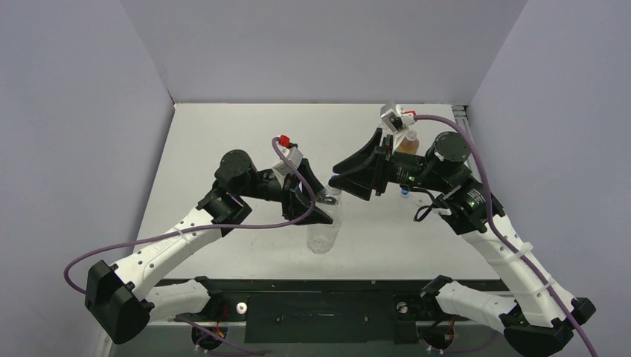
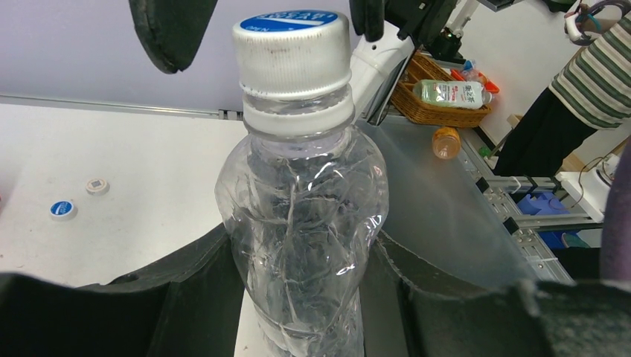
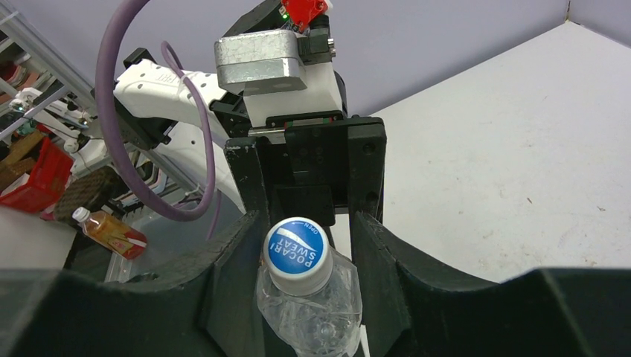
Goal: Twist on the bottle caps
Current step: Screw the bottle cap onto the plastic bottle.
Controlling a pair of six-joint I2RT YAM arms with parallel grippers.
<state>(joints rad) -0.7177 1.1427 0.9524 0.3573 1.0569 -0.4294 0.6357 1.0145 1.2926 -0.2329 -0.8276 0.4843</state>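
Lilac walls hem in a pale worktop [image 1: 223, 126], and we're on the tightening step. Left hand [image 1: 324, 206] is clamped round the clear bottle [image 2: 301, 223], out over the middle of the worktop. The blue-and-white cap [image 3: 298, 255] sits on its neck (how far threaded, I can't tell). Right hand [image 3: 303, 223] straddles that cap, fingers spread and not touching, so it looks due to close and twist. The amber bottle [image 1: 408, 141] waits behind the right arm. A white cap [image 2: 96, 185] and a blue cap [image 2: 62, 209] lie well aside, blocking nothing.
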